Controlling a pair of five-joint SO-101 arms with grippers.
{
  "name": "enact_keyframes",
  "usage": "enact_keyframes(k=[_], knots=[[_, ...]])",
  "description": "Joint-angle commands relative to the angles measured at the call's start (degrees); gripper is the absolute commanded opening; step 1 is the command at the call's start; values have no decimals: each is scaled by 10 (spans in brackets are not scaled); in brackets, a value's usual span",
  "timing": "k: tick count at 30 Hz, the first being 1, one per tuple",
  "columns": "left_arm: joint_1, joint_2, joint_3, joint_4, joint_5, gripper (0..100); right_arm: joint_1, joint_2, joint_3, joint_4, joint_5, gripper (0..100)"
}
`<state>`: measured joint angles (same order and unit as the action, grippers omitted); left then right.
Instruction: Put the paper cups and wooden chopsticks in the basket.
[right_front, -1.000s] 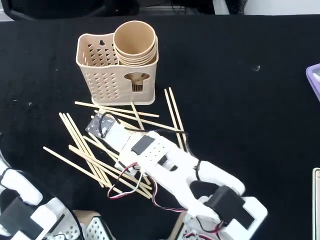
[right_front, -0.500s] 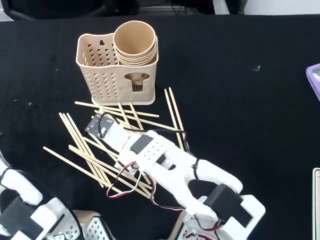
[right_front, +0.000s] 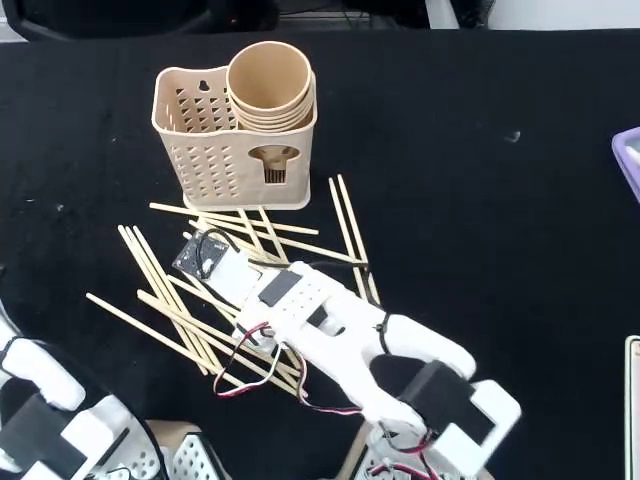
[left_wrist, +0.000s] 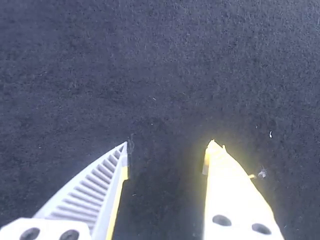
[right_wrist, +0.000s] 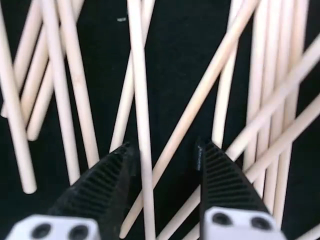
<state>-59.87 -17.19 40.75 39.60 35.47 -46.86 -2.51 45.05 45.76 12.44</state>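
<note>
2 wooden chopsticks (right_wrist: 141, 125) lie between the right arm's (right_front: 330, 330) jaws, which stand apart.

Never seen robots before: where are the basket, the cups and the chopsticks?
basket (right_front: 212, 162), high view, its perforated front wall.
cups (right_front: 268, 75), high view, inside of the top cup.
chopsticks (right_wrist: 139, 75), right wrist view, middle of one stick.

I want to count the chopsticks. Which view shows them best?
The high view: the whole scatter of chopsticks lies before the basket, partly under the right arm. The right wrist view crops several beneath its hand; the left wrist view faces black cloth.
</note>
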Motion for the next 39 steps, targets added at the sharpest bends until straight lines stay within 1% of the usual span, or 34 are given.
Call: enact_keyframes(k=[1,3,6,7,9,13,23,26,32,36,39], knots=[[3,-19,-6,-7,0,241,-3,19,-37,-8,14,187],[3,-19,-6,-8,0,241,-2,25,-46,-6,15,152],[4,-19,-6,-8,0,241,-2,24,-49,-6,16,31],[4,-19,-6,-8,0,241,-2,20,-49,-6,16,5],[5,-19,-6,-9,0,241,-2,3,-44,-4,16,20],[5,-19,-6,-9,0,241,-1,-48,-29,19,16,11],[5,-19,-6,-8,0,241,-1,-145,19,17,17,11],[5,-19,-6,-7,0,241,24,-178,12,21,17,11],[7,-18,-6,-9,0,241,69,-273,-65,73,17,11],[9,-18,-6,-9,0,241,67,-323,-149,103,17,11],[8,-19,-6,-7,0,241,66,-356,-213,105,14,11]])
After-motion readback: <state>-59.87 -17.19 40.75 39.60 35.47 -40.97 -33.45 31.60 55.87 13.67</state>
